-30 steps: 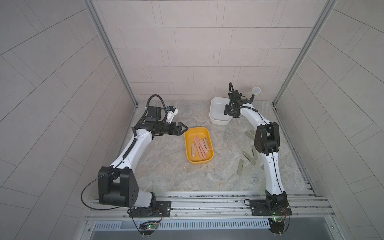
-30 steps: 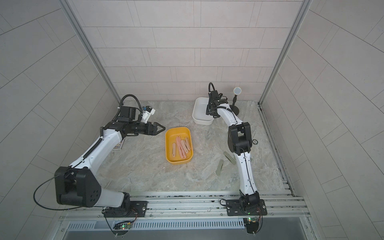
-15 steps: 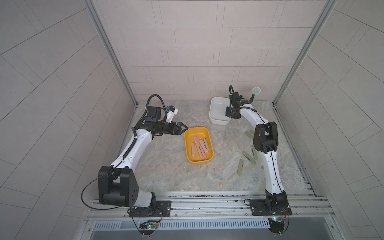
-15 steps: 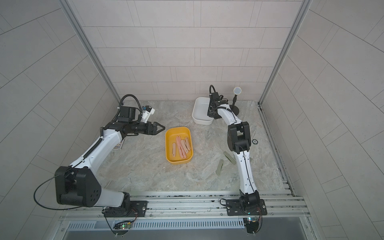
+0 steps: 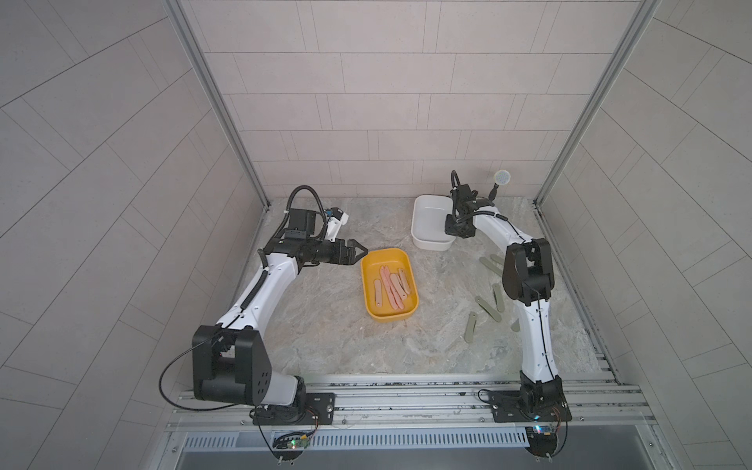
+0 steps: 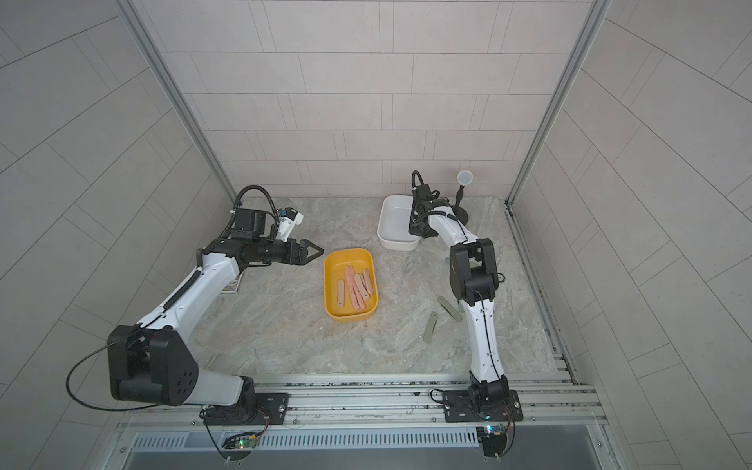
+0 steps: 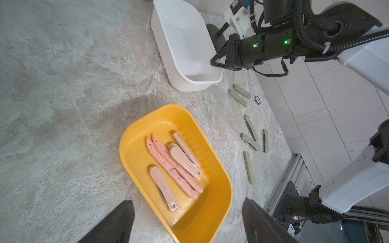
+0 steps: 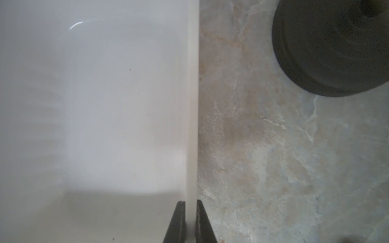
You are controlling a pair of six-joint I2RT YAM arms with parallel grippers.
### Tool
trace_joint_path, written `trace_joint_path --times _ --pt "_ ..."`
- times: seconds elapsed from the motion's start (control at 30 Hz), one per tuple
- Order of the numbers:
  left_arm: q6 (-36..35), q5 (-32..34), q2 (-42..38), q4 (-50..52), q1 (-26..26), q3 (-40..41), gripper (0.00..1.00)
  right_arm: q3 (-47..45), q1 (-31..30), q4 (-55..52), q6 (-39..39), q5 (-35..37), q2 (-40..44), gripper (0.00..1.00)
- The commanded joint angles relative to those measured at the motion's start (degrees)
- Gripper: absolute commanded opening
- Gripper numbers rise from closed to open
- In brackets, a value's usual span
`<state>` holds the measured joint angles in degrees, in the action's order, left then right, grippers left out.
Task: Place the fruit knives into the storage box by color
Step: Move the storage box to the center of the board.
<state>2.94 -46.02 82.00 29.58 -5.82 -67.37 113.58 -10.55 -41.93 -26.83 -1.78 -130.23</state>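
Showing what top views hide, right fingers [image 8: 177,223] pinch the white box [image 8: 192,105] rim.

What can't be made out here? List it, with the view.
- Grey-green knives: in a top view the right arm covers several, so no count.
- Printed card: in a top view, mostly under the left arm; print too small.
- White box: right wrist view blurred, cut by the edges; the right gripper pinches its rim.

Knives [image 5: 392,287] in near box [image 5: 386,255], far box [image 5: 427,219] behind, loose knives [image 5: 471,327] right.
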Motion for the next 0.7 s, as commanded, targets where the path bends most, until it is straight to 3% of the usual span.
trace_joint_path --times 0.0,0.37,0.67 --pt "-1.85 -0.91 -1.25 2.89 -0.33 -0.86 0.87 -5.43 -0.24 0.58 -0.06 1.15 7.03 0.08" --pt "-3.46 -4.32 -5.3 8.09 -0.76 -0.08 0.87 -31.53 -3.17 7.28 -1.34 0.65 23.47 0.08" --pt "-3.66 -4.52 -6.83 9.5 -2.9 -0.2 0.87 -46.2 -8.56 6.56 -0.51 3.36 33.87 0.09"
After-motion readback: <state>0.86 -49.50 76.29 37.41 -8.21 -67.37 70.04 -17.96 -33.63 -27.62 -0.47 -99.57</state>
